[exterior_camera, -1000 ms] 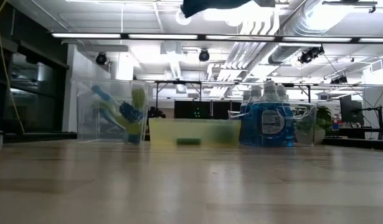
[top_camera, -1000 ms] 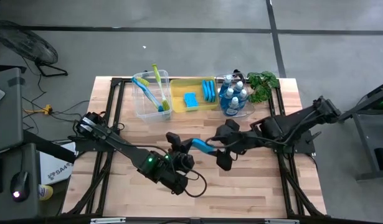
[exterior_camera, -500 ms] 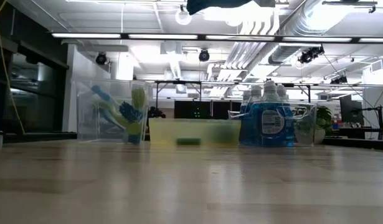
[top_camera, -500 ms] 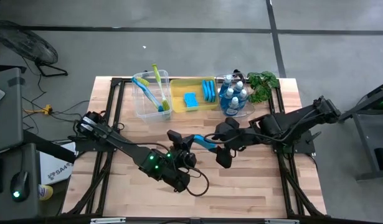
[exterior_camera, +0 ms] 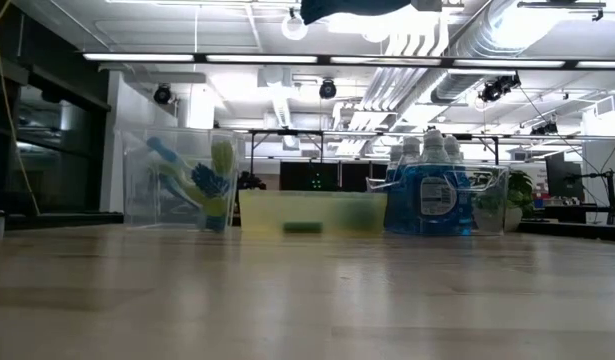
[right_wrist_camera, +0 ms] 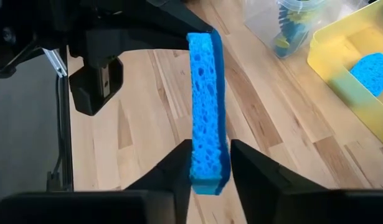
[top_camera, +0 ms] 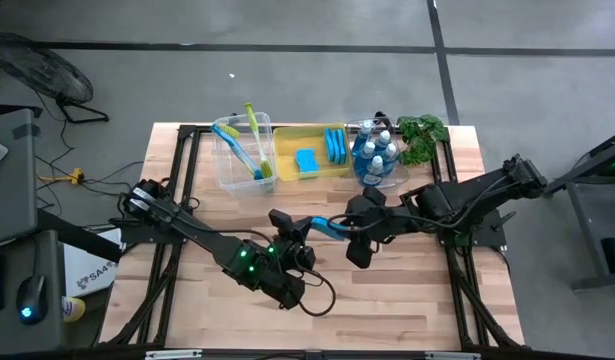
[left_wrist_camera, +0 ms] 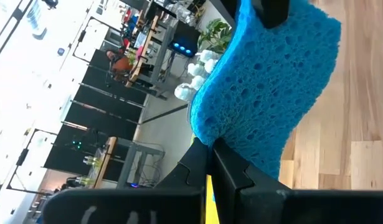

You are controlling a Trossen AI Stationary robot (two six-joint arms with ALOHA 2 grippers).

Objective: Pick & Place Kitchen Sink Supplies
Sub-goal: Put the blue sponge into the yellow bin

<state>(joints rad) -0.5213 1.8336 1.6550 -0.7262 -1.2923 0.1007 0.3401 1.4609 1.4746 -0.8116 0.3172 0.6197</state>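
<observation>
A flat blue sponge (top_camera: pixel 327 230) hangs in the air over the middle of the table, on edge, with one gripper at each end. My left gripper (top_camera: pixel 309 236) comes from the table's left and is shut on the sponge's left end. My right gripper (right_wrist_camera: pixel 210 155) comes from the right, its two fingers closed against the flat faces of the other end. In the low view only a dark shape with a bit of blue (exterior_camera: pixel 352 8) shows at the top edge. My left gripper pinches one short end of the sponge (left_wrist_camera: pixel 241 146) between its two fingers, reaching roughly level from the table's left. The sponge sticks out beyond the fingers, clear of the table. My right gripper has the sponge's opposite end (right_wrist_camera: pixel 208 171) between its two fingers (right_wrist_camera: pixel 182 162), one on each flat face. It comes slanting down from the table's right. The sponge stands on edge and runs straight away from the fingers.
Along the far edge stand a clear bin with dish brushes (top_camera: pixel 242 155), a yellow bin (top_camera: pixel 287 165) with blue sponges, and a clear bin of blue soap bottles (top_camera: pixel 375 158). A green plant (top_camera: pixel 422 132) sits at the far right. Bare wood lies near the front edge.
My right gripper's fingers have drawn in on the sponge's free end. Both arms have kept their place, and the sponge stays in the air between them.
</observation>
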